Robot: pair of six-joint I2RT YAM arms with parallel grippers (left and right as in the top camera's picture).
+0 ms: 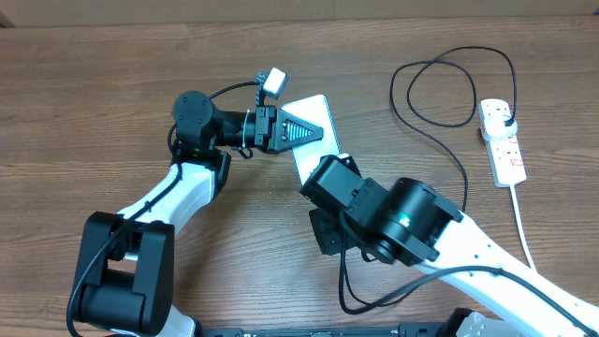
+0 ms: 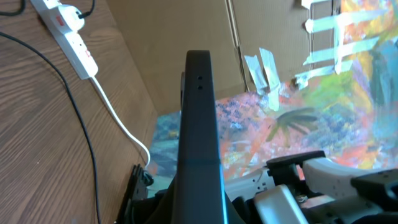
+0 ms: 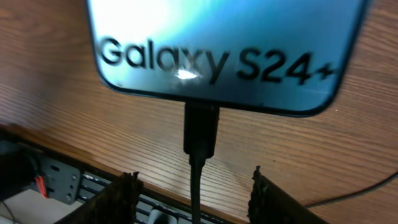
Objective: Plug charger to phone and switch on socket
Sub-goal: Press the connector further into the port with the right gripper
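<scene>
The phone (image 1: 314, 150) is held tilted above the table, its lit screen reading "Galaxy S24+" in the right wrist view (image 3: 224, 50). My left gripper (image 1: 301, 131) is shut on the phone's far end; the phone shows edge-on in the left wrist view (image 2: 199, 124). The charger's black connector (image 3: 201, 130) sits at the phone's bottom edge, and its cable (image 3: 197, 186) hangs between the fingers of my open right gripper (image 3: 194, 183), touching neither. The cable loops (image 1: 440, 89) to a black plug (image 1: 506, 117) in the white socket (image 1: 505, 150).
The socket's thick white cord (image 1: 522, 229) runs toward the front right edge. In the left wrist view the socket (image 2: 71, 37) and its cord (image 2: 118, 118) lie at the upper left. My right arm (image 1: 402, 220) covers the table middle.
</scene>
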